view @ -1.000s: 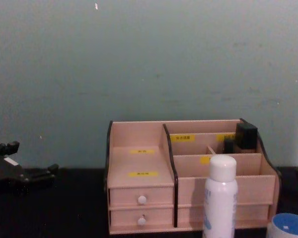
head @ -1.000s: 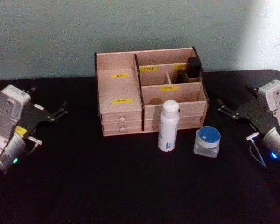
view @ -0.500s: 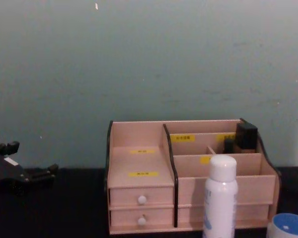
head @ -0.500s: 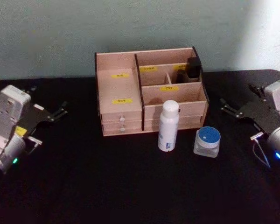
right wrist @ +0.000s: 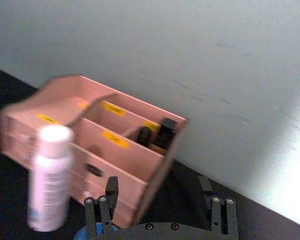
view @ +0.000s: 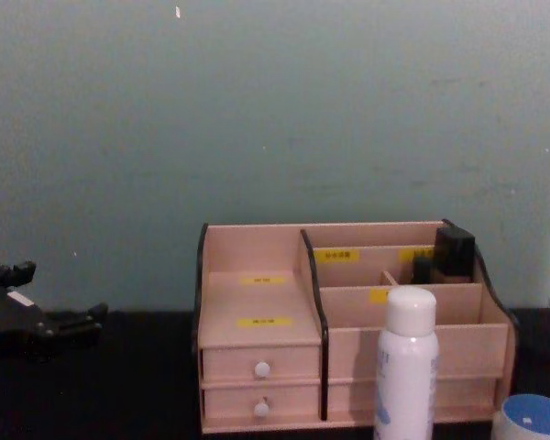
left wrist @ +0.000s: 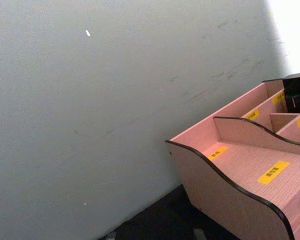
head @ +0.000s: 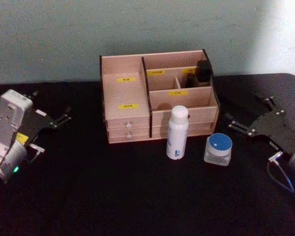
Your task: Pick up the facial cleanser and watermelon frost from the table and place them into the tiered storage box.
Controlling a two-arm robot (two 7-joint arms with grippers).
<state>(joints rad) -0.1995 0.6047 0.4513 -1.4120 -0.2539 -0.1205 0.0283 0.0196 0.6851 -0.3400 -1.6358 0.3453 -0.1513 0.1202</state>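
pointing right gripper (head: 242, 107), spread, perhaps at jar (head: 218, 149)

Splayed tool (right wrist: 157, 187) near tiered storage box (right wrist: 124, 151)

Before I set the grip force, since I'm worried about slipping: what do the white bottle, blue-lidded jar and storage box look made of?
The white bottle looks like smooth, opaque plastic with a slight sheen. The jar has a see-through body, glass or plastic, unclear which; its blue lid is probably plastic. The tiered storage box is thin, pale, unpainted wood panels, likely plywood, with dark edges.
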